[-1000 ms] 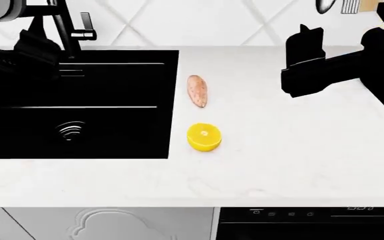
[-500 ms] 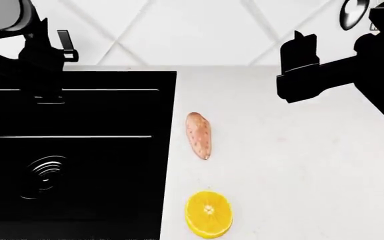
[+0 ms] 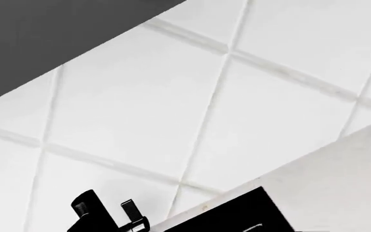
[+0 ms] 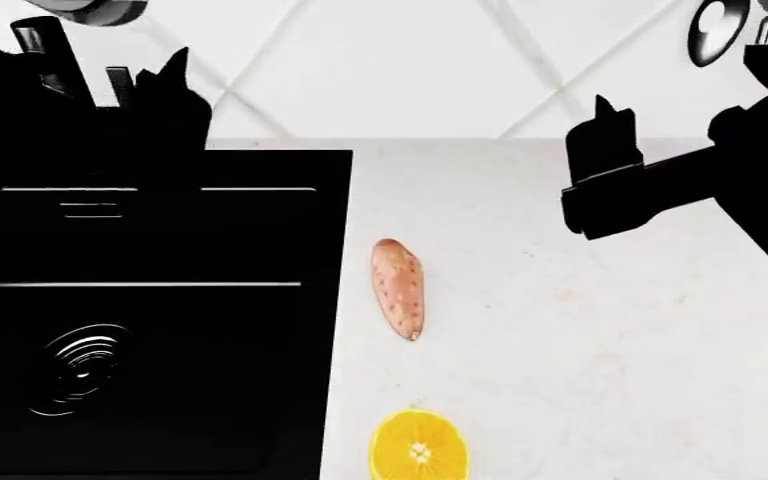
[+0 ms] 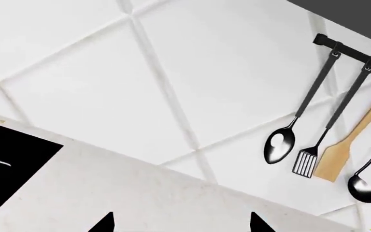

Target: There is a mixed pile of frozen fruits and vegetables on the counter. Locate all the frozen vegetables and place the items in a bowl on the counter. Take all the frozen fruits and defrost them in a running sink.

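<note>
Halved citrus (image 4: pixel 419 447): nearest the camera in the head view, cut face up with its segments showing, lying on the counter just beside the sink's edge; partly cut off by the frame.
Sweet potato (image 4: pixel 399 288): beyond the citrus and apart from it, lying lengthwise on the counter, close to the sink's edge but not over it.
Counter (image 4: pixel 598 350): white, faintly marbled worktop carrying both items, running back to the tiled wall.
Sink (image 4: pixel 144 310): matte black basin on the left of the head view, its ringed drain (image 4: pixel 80 372) towards the near end.
Right gripper (image 4: pixel 603 175): raised above the counter, beyond and to the right of the sweet potato, touching nothing. In the right wrist view its two fingertips (image 5: pixel 103 223) stand well apart with nothing between them, so the claw is released.
Left gripper (image 4: pixel 157 95): a dark outline at the far end of the sink, merging with the black tap (image 3: pixel 102 215); whether the claw is released or clenched cannot be told.
Tiled wall (image 3: pixel 192 96): white diagonal tiles behind the counter.
Utensil rail (image 5: pixel 340 48): on the wall, hung with dark spoons, a slotted turner and a wooden spatula (image 5: pixel 349 145).
</note>
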Available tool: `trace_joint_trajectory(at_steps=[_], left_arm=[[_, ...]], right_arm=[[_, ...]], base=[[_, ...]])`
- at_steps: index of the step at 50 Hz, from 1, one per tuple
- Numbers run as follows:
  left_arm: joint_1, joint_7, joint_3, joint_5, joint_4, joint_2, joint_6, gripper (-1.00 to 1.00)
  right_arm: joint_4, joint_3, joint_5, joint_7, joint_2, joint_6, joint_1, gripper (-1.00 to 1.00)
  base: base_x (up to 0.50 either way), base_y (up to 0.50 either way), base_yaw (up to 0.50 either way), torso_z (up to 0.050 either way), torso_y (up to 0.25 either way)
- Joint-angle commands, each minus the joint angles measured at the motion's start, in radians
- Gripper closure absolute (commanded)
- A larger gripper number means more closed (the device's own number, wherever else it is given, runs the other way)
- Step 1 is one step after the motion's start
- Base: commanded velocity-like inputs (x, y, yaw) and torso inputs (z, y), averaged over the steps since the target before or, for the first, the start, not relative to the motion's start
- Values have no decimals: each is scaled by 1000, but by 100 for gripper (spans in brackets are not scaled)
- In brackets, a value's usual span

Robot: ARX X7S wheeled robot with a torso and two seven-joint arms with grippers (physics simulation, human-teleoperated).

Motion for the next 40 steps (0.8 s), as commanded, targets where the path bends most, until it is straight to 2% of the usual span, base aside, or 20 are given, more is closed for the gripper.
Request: trace_joint_trajectory(at_steps=[1,20,32,40], left_arm=[[29,56,3,37,-58,142,94,-100],[182,168,35,236,-166,323,185,-100],[234,123,80,241,-283,383,246,-100],[228,75,142,138,-373,414,225,-100]], right_arm=[[-8,14,33,5,47,10,35,-100],[-27,31,46,1,118,-1,42,-100],[-52,24,6,-24,155,-19,-10,-100],[-50,14,-7,-25,145,-24,-24,-100]], base=[[0,0,0,0,0],[0,0,0,0,0],[0,0,0,0,0],[0,0,0,0,0]])
